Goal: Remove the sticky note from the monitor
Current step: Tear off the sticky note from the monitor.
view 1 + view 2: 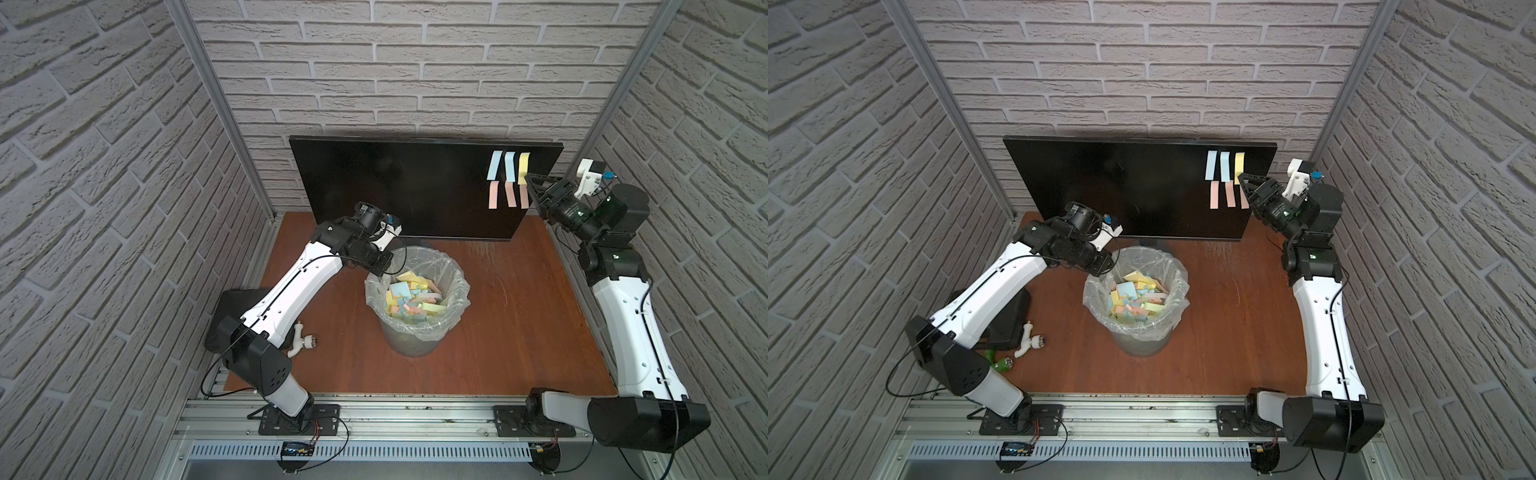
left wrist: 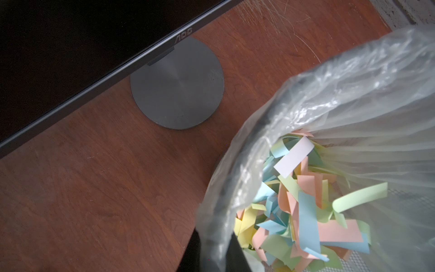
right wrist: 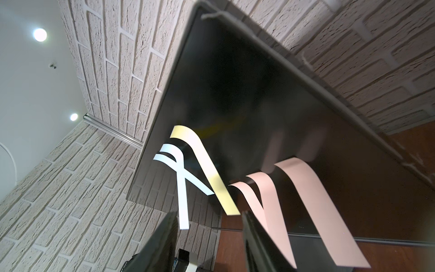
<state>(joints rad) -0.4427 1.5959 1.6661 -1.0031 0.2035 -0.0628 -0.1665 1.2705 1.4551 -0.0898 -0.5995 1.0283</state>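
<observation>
Monitor (image 1: 399, 191) is set along the back edge of the bench (image 1: 519, 316), on a round grey base (image 2: 176, 84); six sticky notes are stuck in two rows near the screen's upper right corner, their free lower ends curled off the glass. Right gripper (image 1: 530, 183) is held at the rightmost column of notes, jaws spread; in the right wrist view the free end of the yellow sticky note (image 3: 211, 174) lies just ahead of the gap between the fingers, and no pinch is seen; the pink note (image 3: 266, 202) under it is just beside one finger. Left gripper (image 1: 379, 266) is held over the back-left rim of the bin (image 1: 411, 347), largely hidden under its wrist; its jaws are slightly open, and the rim is seen between them. The bin is lined with clear plastic, part-filled with coloured notes, and placed mid-bench. The bench surface is red-brown wood, scratched near the monitor; a black slab (image 1: 232, 307) and a white fitting (image 1: 301, 338) are noted at the left edge. Three sides are enclosed by grey brick-pattern walls; an aluminium rail (image 1: 415, 415) is fixed along the front edge.
</observation>
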